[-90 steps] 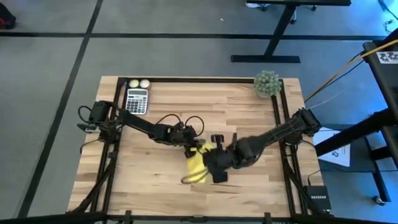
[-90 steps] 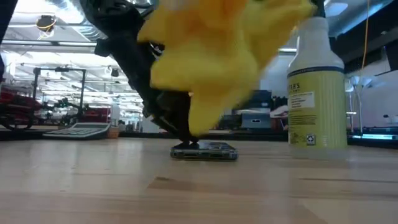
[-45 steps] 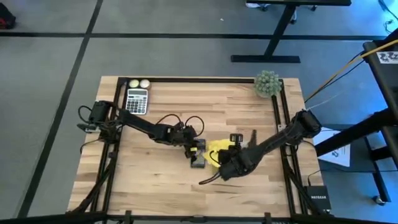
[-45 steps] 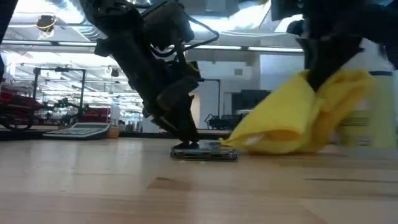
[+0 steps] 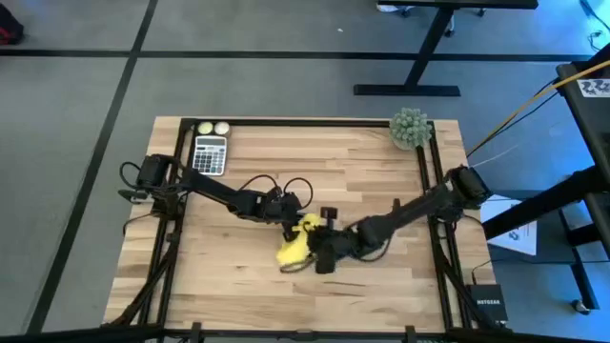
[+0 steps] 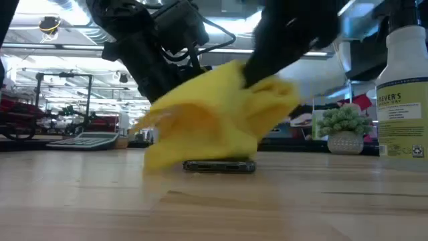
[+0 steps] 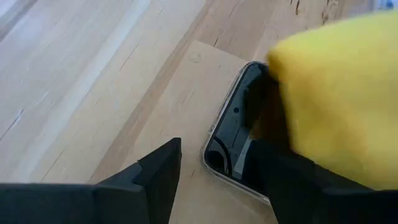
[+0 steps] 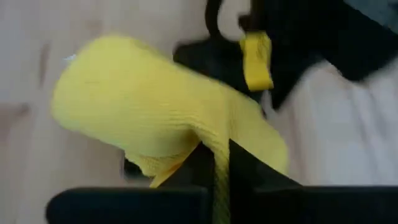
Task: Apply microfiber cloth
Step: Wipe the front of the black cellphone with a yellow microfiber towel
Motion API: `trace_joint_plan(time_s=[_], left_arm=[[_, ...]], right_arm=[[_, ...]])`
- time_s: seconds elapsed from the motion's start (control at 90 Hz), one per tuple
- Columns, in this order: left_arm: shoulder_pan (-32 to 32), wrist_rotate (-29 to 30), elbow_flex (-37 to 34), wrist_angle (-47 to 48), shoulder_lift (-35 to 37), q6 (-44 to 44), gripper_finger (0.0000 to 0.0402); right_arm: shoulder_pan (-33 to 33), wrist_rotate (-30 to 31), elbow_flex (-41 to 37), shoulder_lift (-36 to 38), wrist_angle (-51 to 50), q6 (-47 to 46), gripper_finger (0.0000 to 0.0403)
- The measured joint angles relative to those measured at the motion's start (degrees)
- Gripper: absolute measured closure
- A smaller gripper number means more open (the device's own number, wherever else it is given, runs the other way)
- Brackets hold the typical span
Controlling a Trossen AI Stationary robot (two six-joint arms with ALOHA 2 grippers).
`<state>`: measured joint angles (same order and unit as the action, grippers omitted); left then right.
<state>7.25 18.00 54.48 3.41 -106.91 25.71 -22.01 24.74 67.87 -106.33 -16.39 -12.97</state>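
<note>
The pale, wood-grained table [image 5: 381, 171] carries everything. On it, near the middle, the right claw [image 5: 319, 255] pinches the microfiber cloth [image 5: 295, 246], a bright yellow, soft, loosely folded fabric draped over a flat, glossy black smartphone [image 6: 219, 165]. The left claw [image 7: 211, 180] stands parted around the phone's end, seemingly steadying it. The cloth looks light and limp, best gripped by a bunched fold.
</note>
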Motion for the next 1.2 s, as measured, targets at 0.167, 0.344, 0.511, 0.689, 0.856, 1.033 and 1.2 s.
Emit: trace_joint_plan(time_s=[0.167,0.344,0.511,0.689,0.856,1.033,1.2], left_arm=[[0.0,-0.02,-0.04,-0.95,-0.07,-0.04,0.0211],[0.0,-0.15,-0.04,-2.04,-0.09,-0.04,0.0211],[0.0,-0.17,0.01,-1.74,-0.08,0.01,0.0211],[-0.07,-0.2,0.04,-1.57,-0.07,0.09,0.0211],[-0.09,-0.16,0.04,-1.35,-0.07,0.44,0.0211],[-0.11,-0.11,0.02,-1.54,-0.07,0.4,0.0211],[-0.11,-0.17,0.01,-1.54,-0.07,0.42,0.0211]], right_arm=[[3.62,-3.06,-4.15,-4.38,9.77,0.17,0.0402],[4.38,-3.9,-4.56,-8.71,14.55,-0.08,0.0402],[2.82,-6.6,-4.46,-9.47,14.14,-0.71,0.0402],[-1.27,-14.41,-4.34,-9.3,14.57,-1.93,0.0402],[-4.57,-17.26,-3.4,-9.35,11.57,-2.19,0.0402],[-4.47,-9.27,-1.47,-7.09,2.59,-1.86,0.0402],[-3.14,1.93,0.05,-2.56,-2.29,0.76,0.0402]])
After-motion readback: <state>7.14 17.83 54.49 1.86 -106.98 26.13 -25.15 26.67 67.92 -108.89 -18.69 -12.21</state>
